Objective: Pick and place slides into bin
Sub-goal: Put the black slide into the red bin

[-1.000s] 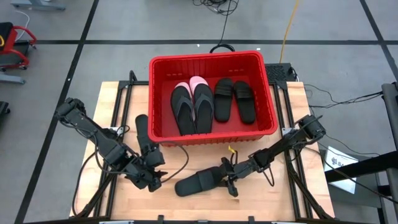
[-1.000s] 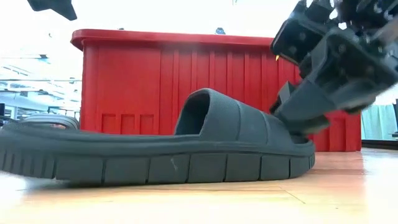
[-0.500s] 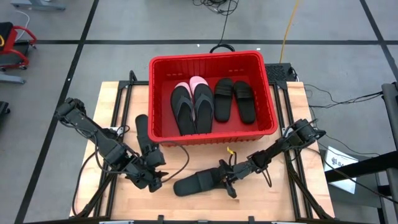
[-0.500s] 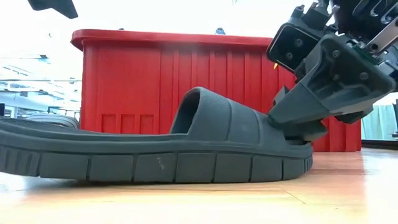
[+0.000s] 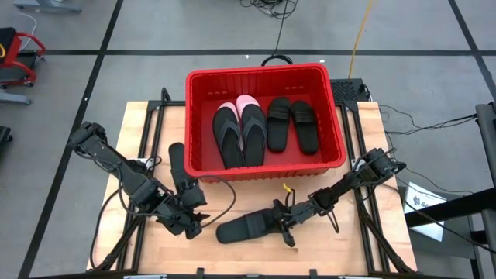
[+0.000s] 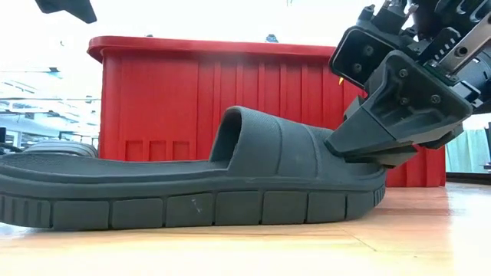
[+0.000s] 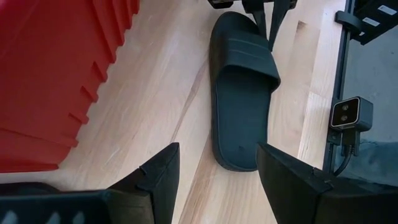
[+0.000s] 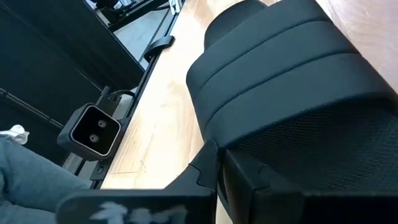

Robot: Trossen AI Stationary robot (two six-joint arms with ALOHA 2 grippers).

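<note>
While the wooden table (image 5: 147,116) carries the whole setup, its far half is taken by the red bin (image 5: 265,71), which holds four slides side by side: two matching black flip-flops with pink ends, and two black wide-strap slides (image 5: 293,124). On the near table a loose black slide (image 5: 249,227) lies flat, sole down, toe toward the right arm. Another black slide (image 5: 180,172) lies just beside the bin's left wall. The right gripper (image 5: 285,221) is clamped on the loose slide's toe end, fingers pinched on the toe-side edge of the strap. The left gripper (image 5: 194,222) sits well above the table near the slide's heel, fingers (image 7: 158,177) spread apart and holding nothing.
</note>
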